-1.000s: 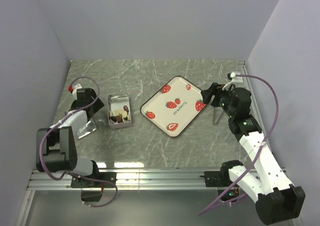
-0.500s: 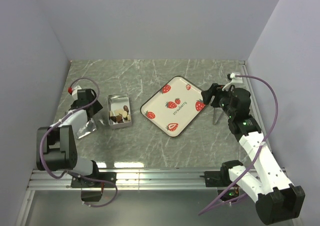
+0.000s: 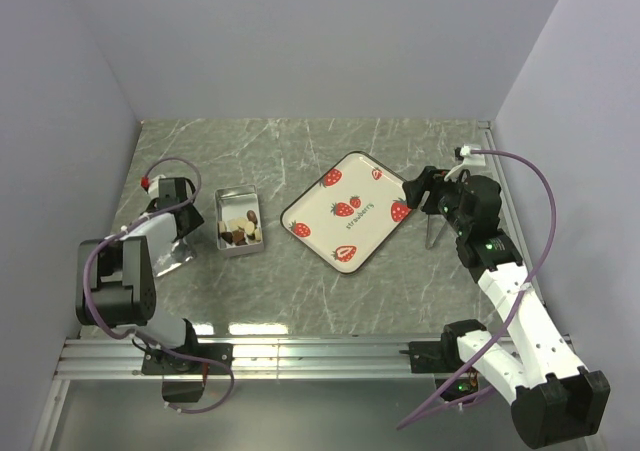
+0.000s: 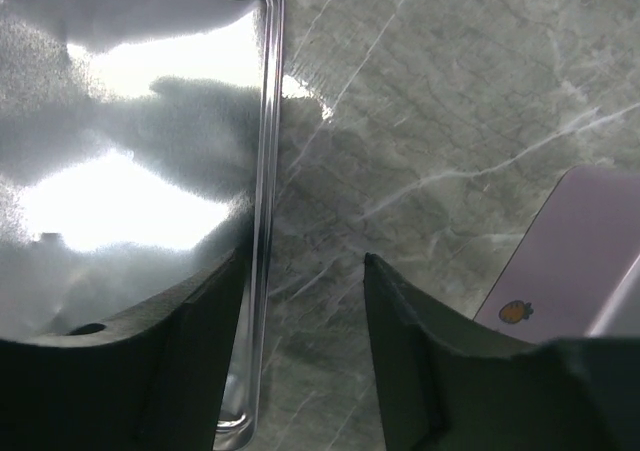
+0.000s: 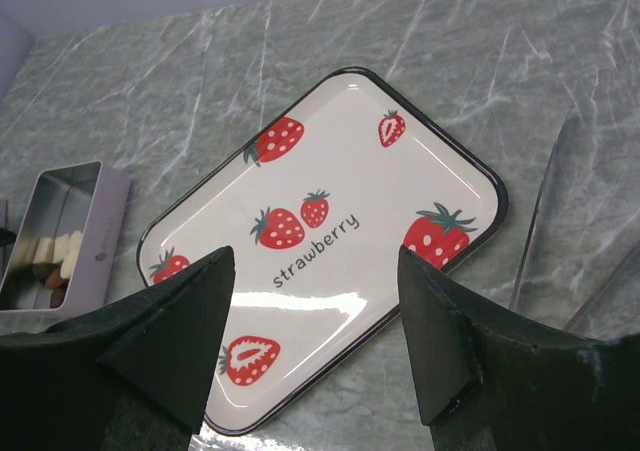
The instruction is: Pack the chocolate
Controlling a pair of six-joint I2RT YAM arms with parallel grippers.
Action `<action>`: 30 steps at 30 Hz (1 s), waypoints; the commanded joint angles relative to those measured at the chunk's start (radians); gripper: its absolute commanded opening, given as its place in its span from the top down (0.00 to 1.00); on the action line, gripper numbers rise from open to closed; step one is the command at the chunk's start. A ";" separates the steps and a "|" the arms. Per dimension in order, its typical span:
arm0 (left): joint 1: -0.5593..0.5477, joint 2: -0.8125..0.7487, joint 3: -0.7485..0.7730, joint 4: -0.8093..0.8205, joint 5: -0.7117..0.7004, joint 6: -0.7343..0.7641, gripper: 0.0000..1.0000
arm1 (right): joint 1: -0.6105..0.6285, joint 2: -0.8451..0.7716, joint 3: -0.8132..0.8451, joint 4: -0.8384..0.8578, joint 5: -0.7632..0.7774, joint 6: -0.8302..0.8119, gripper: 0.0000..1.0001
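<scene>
The chocolate [image 3: 241, 229], small dark and cream pieces, lies inside the open lavender tin [image 3: 238, 201] left of centre. In the right wrist view the chocolate [image 5: 52, 256] shows at the tin's [image 5: 100, 236] near end. The tin's shiny lid [image 3: 171, 259] lies flat on the table, left of the tin. My left gripper [image 3: 180, 233] is low over the lid's [image 4: 120, 171] right edge. Its jaws [image 4: 304, 261] are open, one finger over the lid and the other over bare table, with the rim [image 4: 266, 221] just inside the left finger. My right gripper [image 5: 312, 256] hangs open and empty above the tray.
A white strawberry-print tray [image 3: 370, 186] lies tilted at the centre with nothing on it [image 5: 440, 161]. A thin metal piece [image 3: 432, 233] stands by the right arm. Grey walls close in the marble table on three sides.
The left gripper's jaws have narrowed, and its wrist has shifted slightly toward the lid. The right arm, tin and tray have not moved.
</scene>
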 commanded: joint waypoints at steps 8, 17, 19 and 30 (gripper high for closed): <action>-0.004 0.056 0.062 -0.027 0.003 0.026 0.61 | 0.005 -0.001 -0.006 0.042 0.015 -0.011 0.27; -0.020 0.066 0.069 -0.031 0.000 0.034 0.86 | 0.003 0.015 -0.003 0.038 0.025 -0.011 0.27; -0.027 0.073 0.073 -0.034 -0.003 0.036 0.92 | 0.005 0.013 -0.003 0.039 0.025 -0.011 0.27; -0.050 0.059 0.075 -0.033 -0.032 0.045 0.99 | 0.005 0.019 -0.001 0.039 0.031 -0.011 0.27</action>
